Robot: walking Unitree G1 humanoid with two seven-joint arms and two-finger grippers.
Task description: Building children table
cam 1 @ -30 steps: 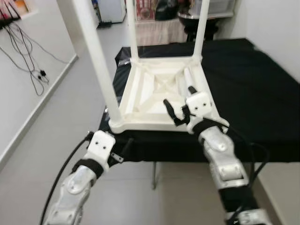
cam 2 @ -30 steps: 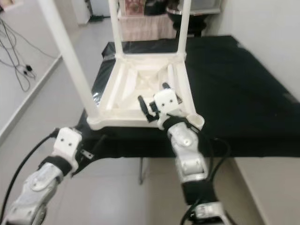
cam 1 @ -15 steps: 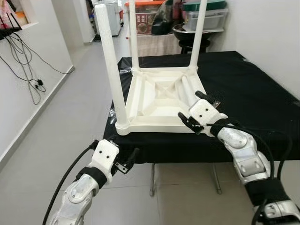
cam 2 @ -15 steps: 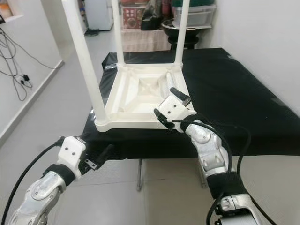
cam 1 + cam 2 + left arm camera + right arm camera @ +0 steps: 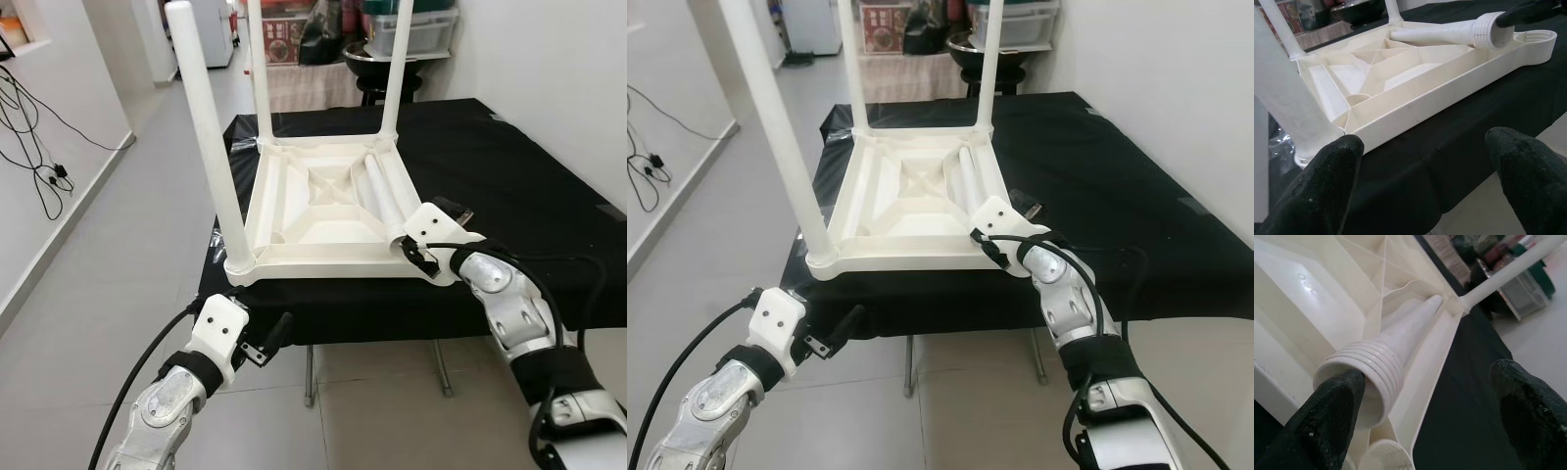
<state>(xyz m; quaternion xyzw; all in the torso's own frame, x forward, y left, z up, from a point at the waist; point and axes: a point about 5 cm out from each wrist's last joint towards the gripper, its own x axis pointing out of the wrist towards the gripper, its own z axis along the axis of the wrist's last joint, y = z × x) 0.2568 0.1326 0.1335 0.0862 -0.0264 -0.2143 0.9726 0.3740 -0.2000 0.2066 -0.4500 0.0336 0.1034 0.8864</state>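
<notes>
A white children's table [image 5: 323, 211] lies upside down on a desk [image 5: 509, 166] covered in black cloth, three legs standing up. A loose leg [image 5: 380, 196] lies inside the upturned top, threaded end near the empty corner socket [image 5: 1536, 37]. The right gripper [image 5: 423, 257] sits at that end, fingers [image 5: 1327, 426] apart, one at its hollow opening, the other out over the black cloth. The left gripper [image 5: 263, 343] hovers in front of the desk edge, fingers [image 5: 1322, 181] apart.
</notes>
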